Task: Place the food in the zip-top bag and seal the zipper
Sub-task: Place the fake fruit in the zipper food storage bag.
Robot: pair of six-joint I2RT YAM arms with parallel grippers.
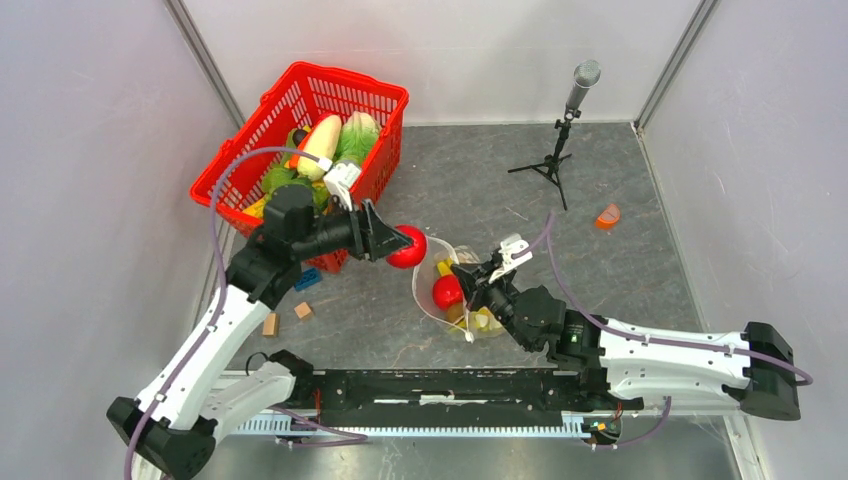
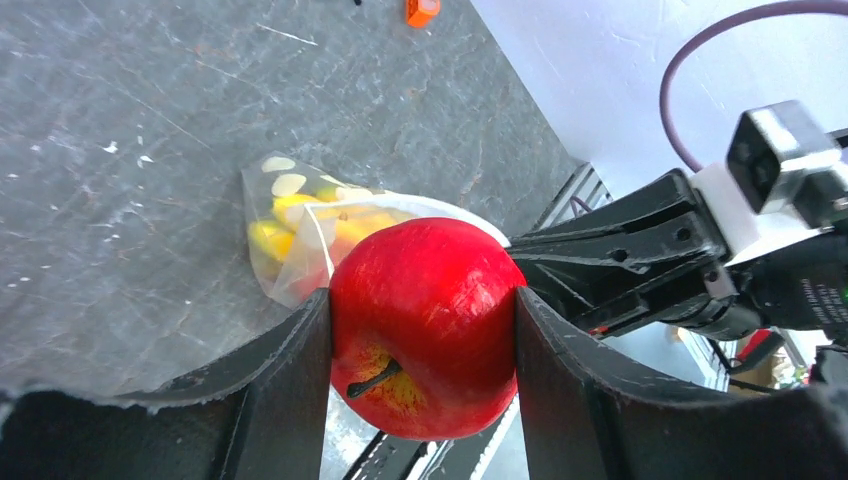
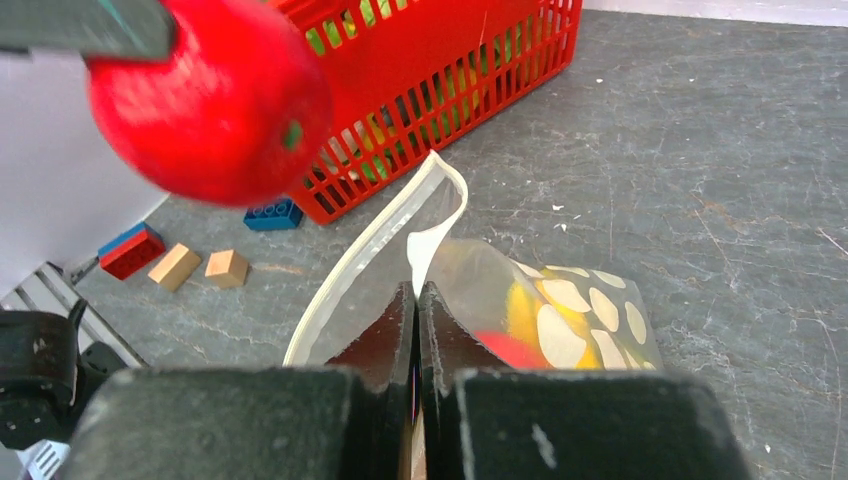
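Observation:
My left gripper [image 1: 398, 244] [image 2: 420, 300] is shut on a red toy apple [image 1: 408, 247] [image 2: 430, 290] [image 3: 210, 110] and holds it in the air just left of the zip-top bag [image 1: 437, 275] [image 2: 285, 215] [image 3: 570, 310]. The clear dotted bag lies on the table with red and yellow food [image 1: 448, 292] inside. Its mouth stands open toward the apple. My right gripper [image 1: 470, 282] [image 3: 416, 292] is shut on the bag's upper rim, lifting the whitish zipper [image 3: 365, 255] strip.
A red basket [image 1: 385, 92] [image 3: 470, 70] with more toy vegetables [image 1: 322, 145] stands at the back left. Two wooden cubes [image 1: 287, 318] [image 3: 200, 268] and blue and red bricks [image 3: 272, 213] lie near the left arm. A microphone stand [image 1: 562, 140] and an orange piece [image 1: 607, 216] are at the back right.

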